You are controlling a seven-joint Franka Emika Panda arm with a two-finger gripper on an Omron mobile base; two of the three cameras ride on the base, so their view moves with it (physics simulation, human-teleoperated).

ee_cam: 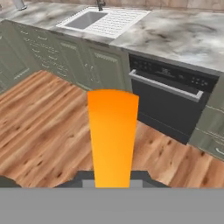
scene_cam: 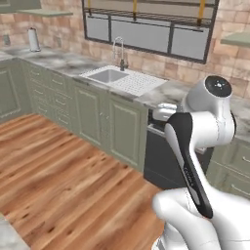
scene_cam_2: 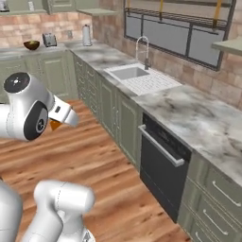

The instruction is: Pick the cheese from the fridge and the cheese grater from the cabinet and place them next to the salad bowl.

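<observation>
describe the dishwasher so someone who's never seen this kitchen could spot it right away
Start at the long grey marble counter under the window and find the white sink set into it. Follow the sage-green cabinet doors below the sink along toward the near end. The black dishwasher sits right after them, the one dark panel in that green run, with a silver bar handle across its top.

1. You have the sink (scene_cam_2: pixel 134 73) set into the surface (scene_cam_2: pixel 198 116), with the faucet (scene_cam_2: pixel 143 51) behind it against the wall.
2. The dishwasher (scene_cam_2: pixel 163 172) sits under the surface, right of the sink.
3. The cheese (ee_cam: pixel 112 135) sits between the gripper (ee_cam: pixel 112 177) tips, above the floor (scene_cam: pixel 63 176).
4. The salad bowl (scene_cam_2: pixel 31 45) rests on the far surface, left of the toaster (scene_cam_2: pixel 49 39).
</observation>
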